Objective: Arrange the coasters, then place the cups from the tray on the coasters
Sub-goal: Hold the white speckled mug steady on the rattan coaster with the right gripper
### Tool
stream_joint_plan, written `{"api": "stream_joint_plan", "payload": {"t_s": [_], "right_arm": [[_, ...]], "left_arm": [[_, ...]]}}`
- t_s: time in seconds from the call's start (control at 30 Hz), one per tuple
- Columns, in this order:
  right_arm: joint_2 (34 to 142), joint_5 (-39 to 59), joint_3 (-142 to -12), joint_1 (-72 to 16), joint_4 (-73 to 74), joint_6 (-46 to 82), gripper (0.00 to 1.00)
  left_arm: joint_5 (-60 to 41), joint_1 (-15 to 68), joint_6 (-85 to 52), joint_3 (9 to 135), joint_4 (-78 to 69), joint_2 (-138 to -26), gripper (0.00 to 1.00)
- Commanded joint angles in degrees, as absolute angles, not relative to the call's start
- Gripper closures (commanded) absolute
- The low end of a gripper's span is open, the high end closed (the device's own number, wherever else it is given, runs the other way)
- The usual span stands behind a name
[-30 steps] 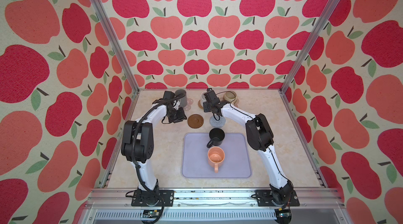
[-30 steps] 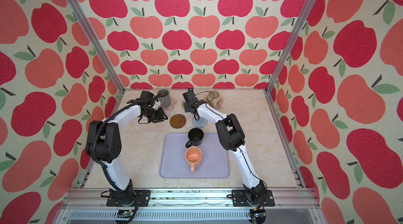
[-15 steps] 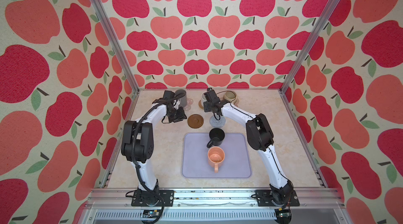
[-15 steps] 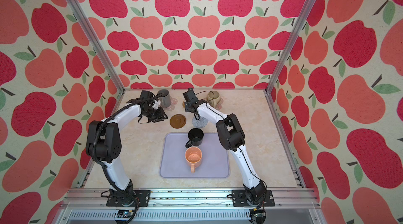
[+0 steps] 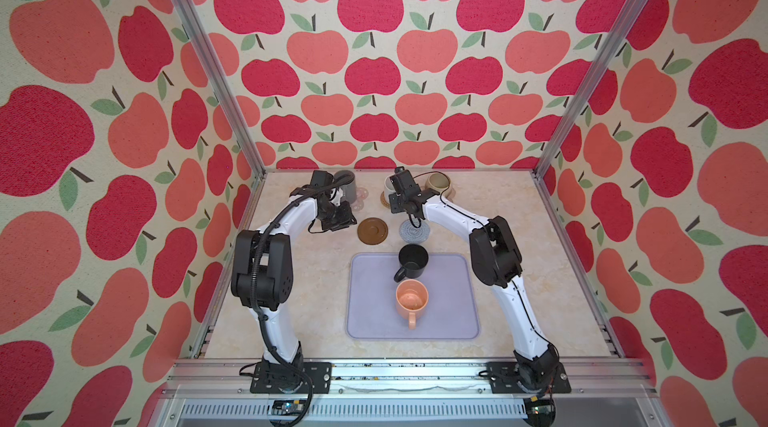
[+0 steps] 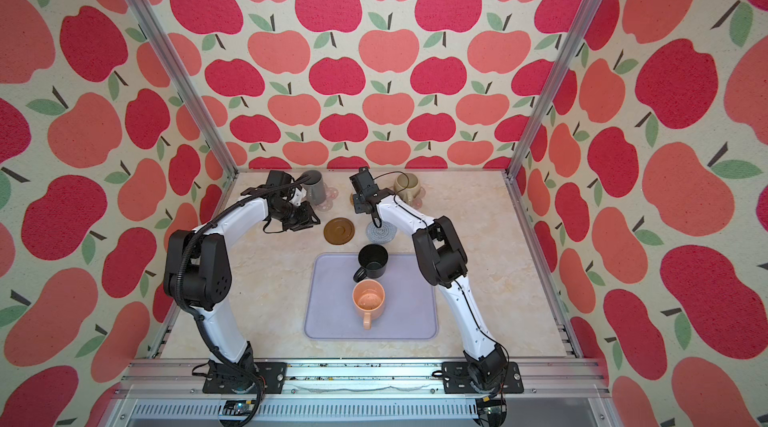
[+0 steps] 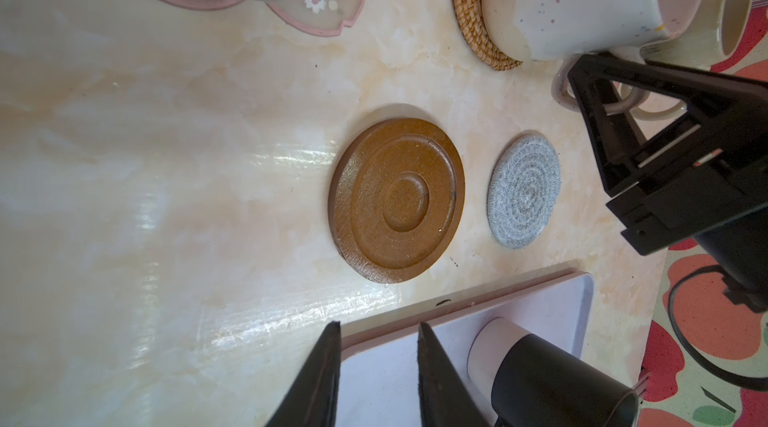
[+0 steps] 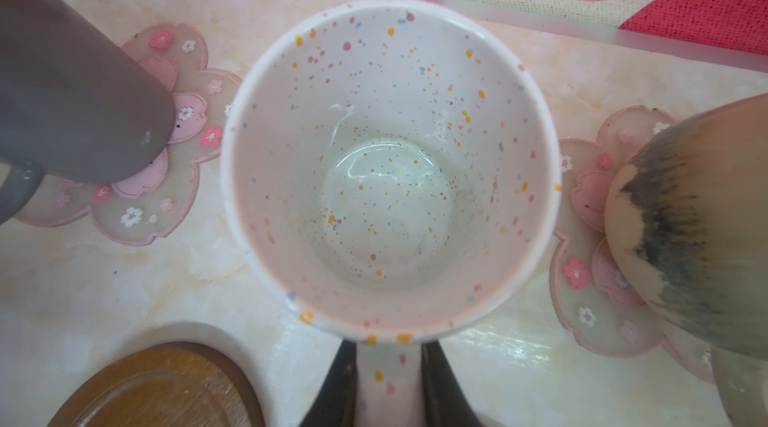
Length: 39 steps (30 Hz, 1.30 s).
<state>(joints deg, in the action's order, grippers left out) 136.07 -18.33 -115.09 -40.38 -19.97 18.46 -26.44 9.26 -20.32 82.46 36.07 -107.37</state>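
right tool [image 8: 389,362] clamps speckled white cup [image 8: 386,171] handle | left tool [image 7: 376,327] narrowly parted, empty

Black mug [image 5: 412,261] and peach mug [image 5: 411,301] stand upright on the lavender tray [image 5: 449,312]; speckled white mug [image 8: 390,171] sits on the tan rattan coaster [image 7: 469,22]; tall grey mug [image 5: 349,188] on one pink flower coaster [image 8: 166,196]; beige-olive mug [image 5: 439,183] on the other pink flower coaster [image 8: 582,279]; brown disc coaster [image 5: 372,231] and grey crocheted coaster [image 5: 414,231] lie bare, side by side.
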Motion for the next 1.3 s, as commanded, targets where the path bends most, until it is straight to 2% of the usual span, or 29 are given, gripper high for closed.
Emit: {"api": "stream_joint_plan", "payload": {"t_s": [0.0, 0.63, 1.27], "right_arm": [[132.2, -19.0, -116.9, -40.3, -12.9, 17.4, 1.00], [135.6, -20.3, -120.2, -40.4, -16.1, 18.9, 1.00], [136.6, -19.2, -117.7, -40.3, -16.2, 21.0, 1.00]], "left_arm": [[-27.0, 9.4, -21.1, 83.0, 36.7, -108.2, 0.67], [-27.1, 9.7, -21.2, 83.0, 36.7, -108.8, 0.67], [-26.9, 9.7, -21.1, 82.9, 36.9, -108.6, 0.67]]}}
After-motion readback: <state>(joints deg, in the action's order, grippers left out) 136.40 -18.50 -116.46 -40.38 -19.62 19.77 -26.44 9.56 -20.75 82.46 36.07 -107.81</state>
